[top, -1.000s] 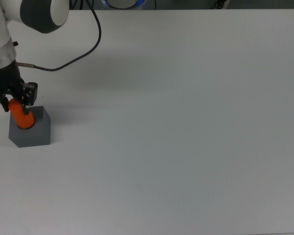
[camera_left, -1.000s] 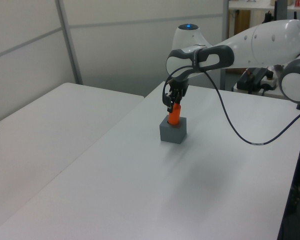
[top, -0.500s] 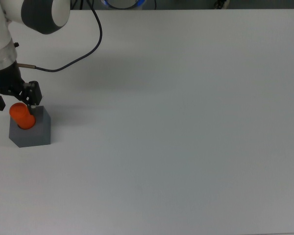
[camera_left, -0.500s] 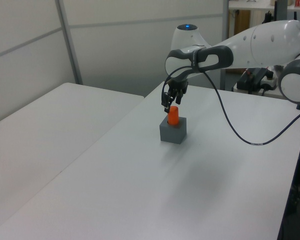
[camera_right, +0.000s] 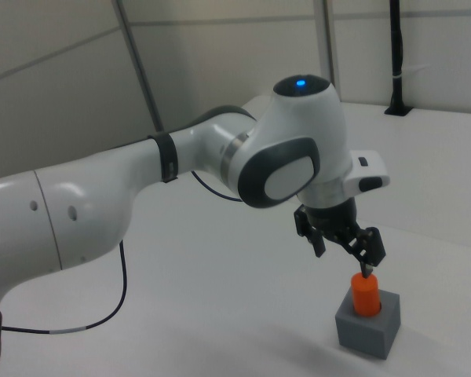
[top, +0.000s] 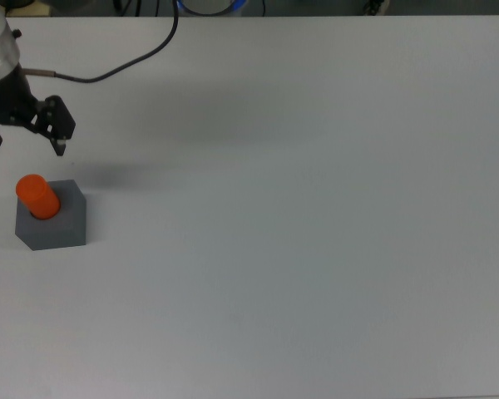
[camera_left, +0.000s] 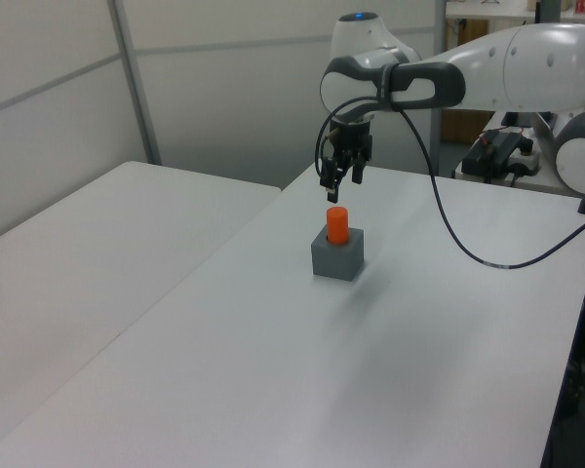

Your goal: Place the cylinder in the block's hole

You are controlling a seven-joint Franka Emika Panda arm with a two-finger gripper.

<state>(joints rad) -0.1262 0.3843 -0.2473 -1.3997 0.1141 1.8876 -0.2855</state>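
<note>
While the cylinder (top: 37,196) stands upright in the hole of the block (top: 60,224), approx. half its length sticking up above the top face, the gripper (camera_left: 338,176) hangs above it w/ fingers spread apart, holding nothing, clear of the cylinder. Block sits on the white table (top: 316,208) near the top view's left edge. Black cable (camera_left: 448,224) loops from the arm (camera_right: 220,165) over the table

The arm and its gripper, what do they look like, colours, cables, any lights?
The arm has glossy white rounded shells with dark grey joint caps and a small blue light on top of one joint. A thin black cable hangs loose from near the wrist. The gripper is black, with two short dark fingers.
</note>
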